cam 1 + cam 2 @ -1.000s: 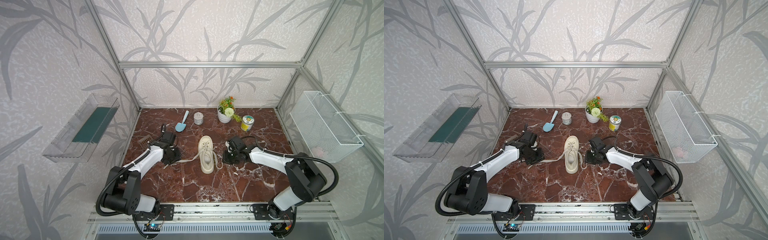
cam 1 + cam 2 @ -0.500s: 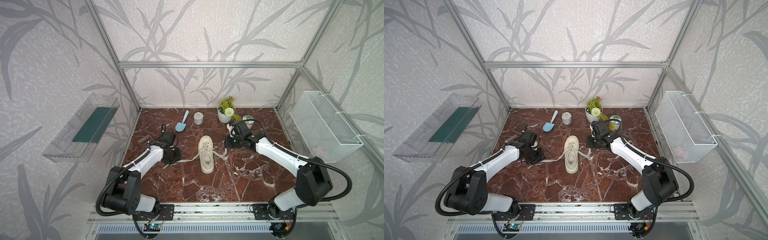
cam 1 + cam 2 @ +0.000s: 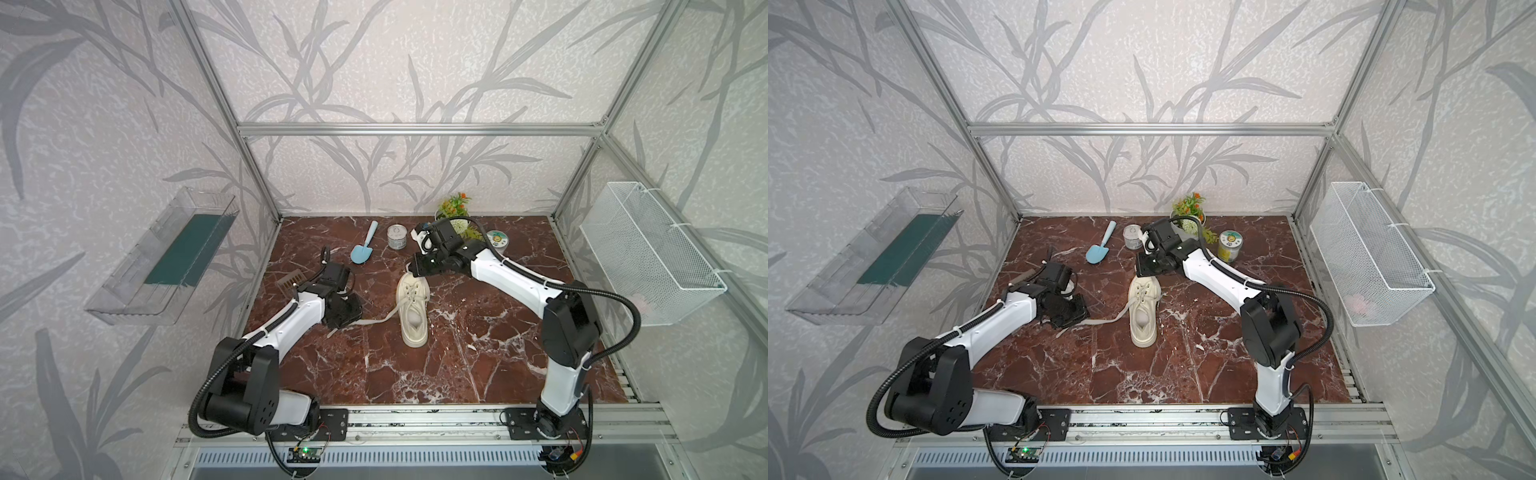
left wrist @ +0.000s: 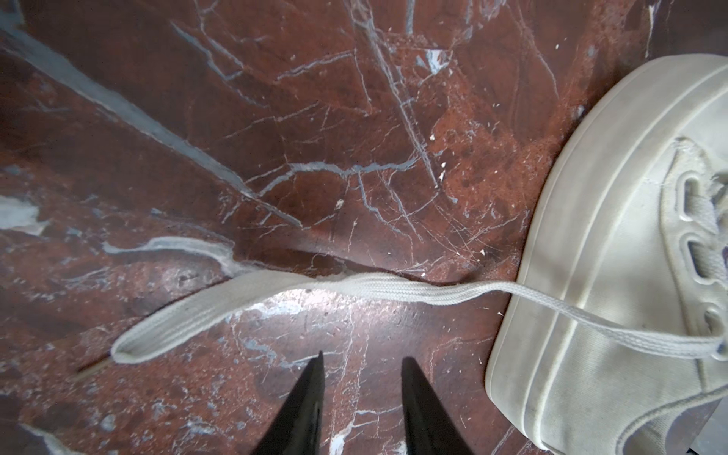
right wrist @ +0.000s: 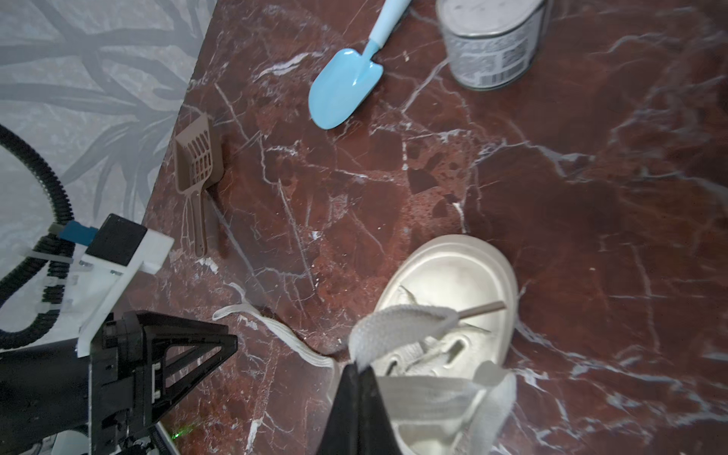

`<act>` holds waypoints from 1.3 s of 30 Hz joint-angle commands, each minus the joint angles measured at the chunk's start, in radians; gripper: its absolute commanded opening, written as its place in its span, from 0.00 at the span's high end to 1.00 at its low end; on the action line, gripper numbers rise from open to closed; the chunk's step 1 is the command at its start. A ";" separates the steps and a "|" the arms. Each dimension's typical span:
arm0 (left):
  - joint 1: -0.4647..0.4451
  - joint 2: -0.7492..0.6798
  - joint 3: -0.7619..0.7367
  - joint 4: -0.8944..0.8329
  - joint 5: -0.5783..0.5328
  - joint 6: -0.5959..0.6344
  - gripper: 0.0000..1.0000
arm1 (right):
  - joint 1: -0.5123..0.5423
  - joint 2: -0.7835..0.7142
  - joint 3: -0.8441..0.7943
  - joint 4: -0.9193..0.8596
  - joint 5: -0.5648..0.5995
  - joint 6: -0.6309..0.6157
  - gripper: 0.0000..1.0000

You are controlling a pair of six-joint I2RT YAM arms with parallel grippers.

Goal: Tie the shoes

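The cream shoe (image 3: 412,309) (image 3: 1144,309) lies mid-table, toe toward the back wall, in both top views. Its left lace (image 4: 275,299) trails flat across the marble toward my left gripper (image 4: 362,358). That gripper hovers low just short of the lace, open, with nothing between its fingers. It sits left of the shoe (image 4: 614,275) in a top view (image 3: 351,316). My right gripper (image 5: 360,368) is shut on the right lace (image 5: 402,323), holding it up over the shoe's toe (image 5: 453,275). In both top views the right gripper (image 3: 415,270) (image 3: 1142,270) is just beyond the toe.
A blue trowel (image 3: 365,249), a tin can (image 3: 396,237), a potted plant (image 3: 455,208) and a yellow-labelled jar (image 3: 497,241) stand along the back. A brown slotted scoop (image 3: 291,284) lies behind the left arm. A wire basket (image 3: 648,253) and a clear tray (image 3: 166,257) hang on the side walls.
My right gripper has swung from the shoe's right side toward the back and over the toe, drawing the right lace with it. The left arm and the shoe have stayed put.
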 commanded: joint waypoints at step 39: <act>0.044 -0.121 -0.112 -0.011 -0.012 -0.032 0.61 | 0.142 0.403 0.380 -0.048 -0.104 0.103 0.79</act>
